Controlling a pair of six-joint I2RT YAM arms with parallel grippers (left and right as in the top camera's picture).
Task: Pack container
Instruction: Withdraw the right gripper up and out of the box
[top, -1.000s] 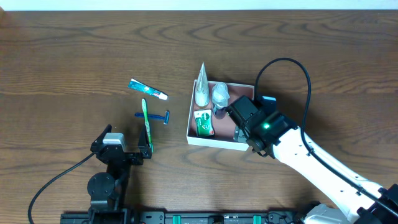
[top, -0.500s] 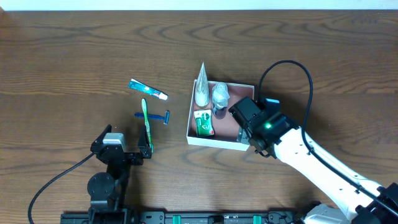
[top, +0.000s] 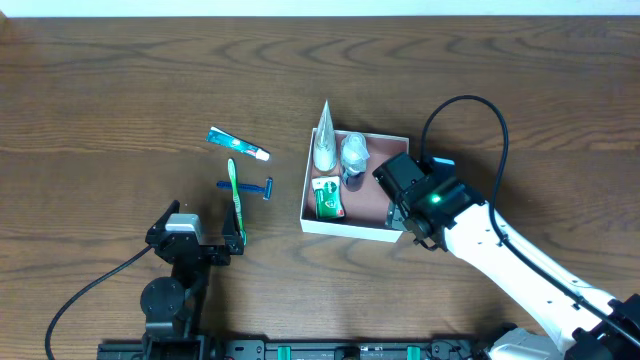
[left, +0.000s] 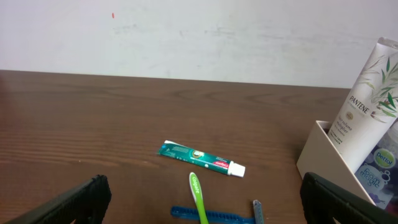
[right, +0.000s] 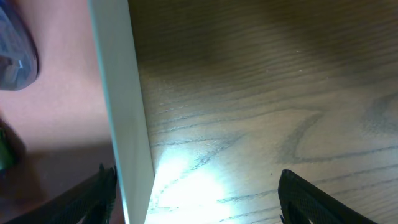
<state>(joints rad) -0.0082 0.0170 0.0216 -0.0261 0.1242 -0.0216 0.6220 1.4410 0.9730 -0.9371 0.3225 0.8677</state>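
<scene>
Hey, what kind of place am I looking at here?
Likely a robotics lab bench rather than a bathroom: a white robot arm reaches over a wood-grain table, a bare white wall stands behind, and a toothpaste tube lies outside the container.

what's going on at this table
Two robot arms are packing toiletries into a container. The right gripper hovers open and empty over its right edge. A Pantene tube, a small bottle and a green packet are inside. A toothpaste tube, green toothbrush and blue razor lie outside, near the open, empty left gripper.
</scene>
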